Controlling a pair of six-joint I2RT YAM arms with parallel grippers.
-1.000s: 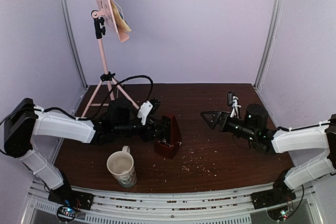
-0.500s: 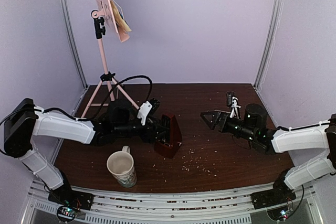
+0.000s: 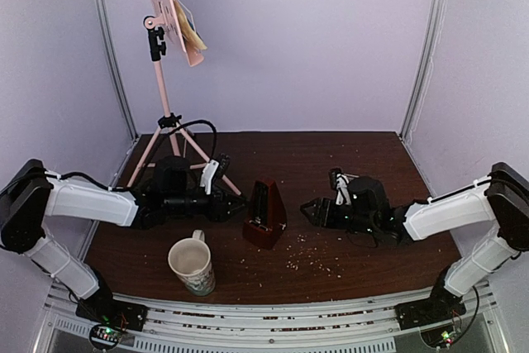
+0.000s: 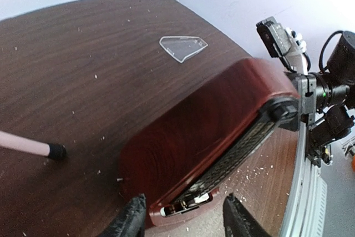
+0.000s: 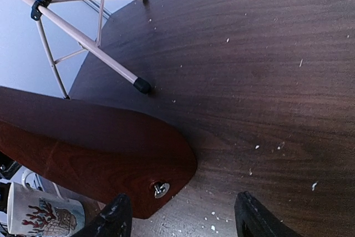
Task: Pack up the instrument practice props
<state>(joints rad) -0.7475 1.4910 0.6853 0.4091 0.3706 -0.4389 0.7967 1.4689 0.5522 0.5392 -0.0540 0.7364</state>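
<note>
- Top external view: the small dark red-brown metronome [image 3: 266, 214] stands upright on its base near the middle of the surface [image 3: 364, 163], between the two arms.
- In the left wrist view the metronome [image 4: 211, 126] fills the centre, and its dark ribbed front face is uncovered.
- The clear wedge cover [image 4: 183, 47] lies flat on the wood beyond the metronome, apart from it.
- The left claw [image 3: 235, 206] is just left of the metronome. Its wrist camera shows the left claw [image 4: 183, 223] released, with its fingers parted on either side of the base's near end. There is a gap of bare wood beside one finger, and nothing is grasped.
- The right claw [image 3: 307, 211] is low over the surface, just right of the metronome. In its own view the right claw [image 5: 183, 217] is also released, with its jaws wide and only bare wood between them. The metronome [image 5: 83, 148] lies off to one side of the fingers.
- The cream patterned mug [image 3: 192, 266] stands upright near the front edge, left of and nearer than the metronome.
- The pink tripod music stand [image 3: 163, 88] stands in the far-left corner with its feet on the surface. One black-tipped foot is close to the left arm.
- Pale-yellow and blue music sheets [image 3: 190, 29] rest on the stand's perforated desk, high above the surface.
- Pale crumbs [image 3: 314, 264] are scattered over the near right part of the wood.
</note>
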